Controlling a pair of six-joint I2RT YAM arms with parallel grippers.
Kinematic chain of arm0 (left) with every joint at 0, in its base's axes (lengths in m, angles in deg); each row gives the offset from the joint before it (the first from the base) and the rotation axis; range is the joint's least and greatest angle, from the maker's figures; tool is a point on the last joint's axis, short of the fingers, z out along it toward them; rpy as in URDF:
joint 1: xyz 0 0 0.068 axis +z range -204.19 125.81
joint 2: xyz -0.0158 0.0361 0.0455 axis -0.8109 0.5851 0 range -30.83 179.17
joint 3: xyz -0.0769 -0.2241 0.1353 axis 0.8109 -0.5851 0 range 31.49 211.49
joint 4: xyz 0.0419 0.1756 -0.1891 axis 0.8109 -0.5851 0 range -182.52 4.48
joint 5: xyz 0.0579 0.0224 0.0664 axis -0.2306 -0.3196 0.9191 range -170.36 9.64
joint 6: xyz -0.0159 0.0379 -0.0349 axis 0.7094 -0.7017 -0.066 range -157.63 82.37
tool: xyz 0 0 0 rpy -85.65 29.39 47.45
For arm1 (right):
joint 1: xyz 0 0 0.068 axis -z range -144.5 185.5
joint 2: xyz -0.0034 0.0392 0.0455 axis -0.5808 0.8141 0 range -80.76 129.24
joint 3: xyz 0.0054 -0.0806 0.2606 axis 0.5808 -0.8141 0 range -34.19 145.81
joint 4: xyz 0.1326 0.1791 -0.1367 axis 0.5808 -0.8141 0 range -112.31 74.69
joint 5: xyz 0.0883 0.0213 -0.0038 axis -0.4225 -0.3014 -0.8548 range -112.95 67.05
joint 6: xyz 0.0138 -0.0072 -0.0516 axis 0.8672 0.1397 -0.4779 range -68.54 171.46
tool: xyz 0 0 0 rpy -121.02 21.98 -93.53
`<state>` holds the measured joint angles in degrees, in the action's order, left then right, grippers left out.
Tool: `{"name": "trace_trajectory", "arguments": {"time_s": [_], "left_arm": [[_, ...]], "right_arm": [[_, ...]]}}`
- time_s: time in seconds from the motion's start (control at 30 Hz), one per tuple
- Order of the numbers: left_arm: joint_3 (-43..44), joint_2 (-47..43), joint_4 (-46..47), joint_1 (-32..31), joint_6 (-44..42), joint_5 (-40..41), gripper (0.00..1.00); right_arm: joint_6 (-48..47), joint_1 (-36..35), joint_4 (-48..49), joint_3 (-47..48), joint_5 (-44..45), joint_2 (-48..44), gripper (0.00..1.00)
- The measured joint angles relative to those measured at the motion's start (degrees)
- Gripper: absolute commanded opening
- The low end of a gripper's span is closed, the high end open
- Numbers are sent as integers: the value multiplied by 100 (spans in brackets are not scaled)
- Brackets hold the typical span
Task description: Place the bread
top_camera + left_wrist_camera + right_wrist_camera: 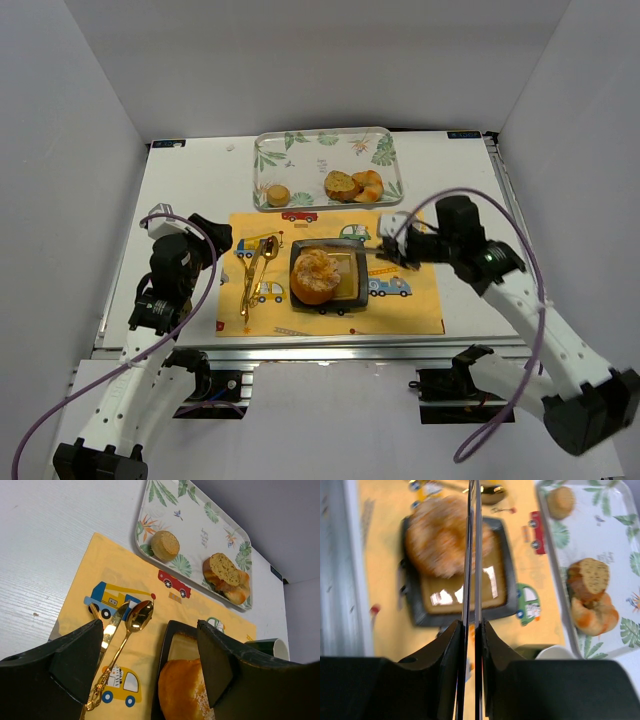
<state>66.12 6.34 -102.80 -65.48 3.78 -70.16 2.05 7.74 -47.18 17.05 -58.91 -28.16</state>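
A large round bun with a crackled orange top (317, 275) sits on a black square plate (352, 292) on the yellow placemat. It also shows in the left wrist view (182, 690) and, blurred, in the right wrist view (440, 537). A small flat tan round (278, 195) lies on the leaf-print tray (320, 160). My right gripper (471, 630) is shut on thin metal tongs (471, 555), whose arms are pressed nearly together and point over the bun. My left gripper (150, 667) is open and empty, left of the plate, above the table just off the placemat's left edge.
Two more bread pieces (353, 186) lie on the tray's right half. A gold spoon (137, 620) and a gold knife (111, 626) lie on the placemat (420, 300) left of the plate. A green mug (555, 652) stands right of the plate. White walls enclose the table.
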Motion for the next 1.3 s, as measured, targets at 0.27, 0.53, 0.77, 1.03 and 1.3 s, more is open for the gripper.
{"name": "trace_trajectory", "arguments": {"time_s": [0.27,0.53,0.77,1.03,1.3], "left_arm": [[-2,-11,59,0,4,-15,82],[-46,-127,79,0,50,13,83],[-87,-184,151,0,105,76,83],[-149,2,225,0,107,79,83],[-149,55,258,0,107,79,83]], "right_arm": [[1386,0,1202,2000,579,2852,22],[1528,-66,1285,3724,1156,5215,32],[1467,-286,1180,4234,1456,5888,37],[1335,-483,1213,4240,1685,5936,43],[1180,-542,1272,4269,1945,6251,45]]}}
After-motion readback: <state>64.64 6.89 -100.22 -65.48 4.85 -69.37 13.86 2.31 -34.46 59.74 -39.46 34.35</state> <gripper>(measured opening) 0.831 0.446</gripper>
